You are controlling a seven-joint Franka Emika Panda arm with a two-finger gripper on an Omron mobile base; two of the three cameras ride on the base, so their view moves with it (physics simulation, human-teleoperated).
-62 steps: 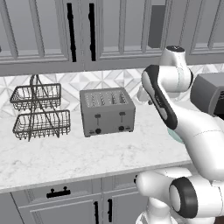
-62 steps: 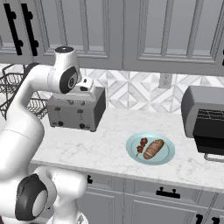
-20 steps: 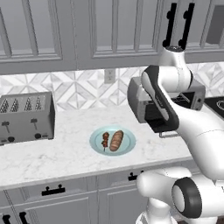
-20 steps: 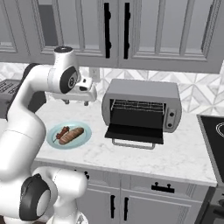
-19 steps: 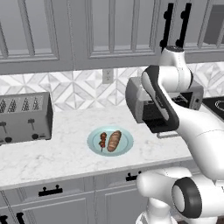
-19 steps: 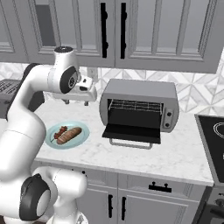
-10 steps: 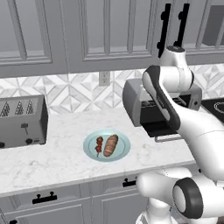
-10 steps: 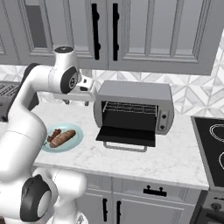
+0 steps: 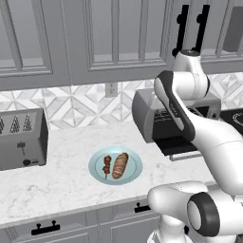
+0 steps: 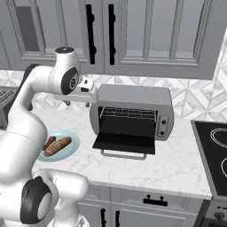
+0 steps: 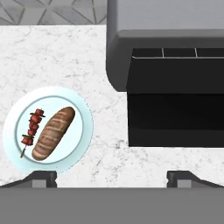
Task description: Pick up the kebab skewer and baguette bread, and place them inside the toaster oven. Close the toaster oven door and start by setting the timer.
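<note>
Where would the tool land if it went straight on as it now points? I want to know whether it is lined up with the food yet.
Probably bare counter, between the plate and the open toaster oven door; depth is unclear.

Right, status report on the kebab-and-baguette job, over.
Gripper open, empty. Kebab skewer and baguette bread side by side on plate. Toaster oven door down, path clear.

The marble counter [image 9: 61, 185] lies bare around the pale blue plate [image 9: 115, 165], so the baguette bread [image 9: 120, 165] and kebab skewer [image 9: 107, 165] are reachable from above and every side. The slotted toaster [image 9: 21, 138] stands well apart to the left. The toaster oven [image 10: 133, 111] has its mouth unblocked; its toaster oven door [image 10: 125, 143] lies dropped flat, jutting over the counter in front.
</note>
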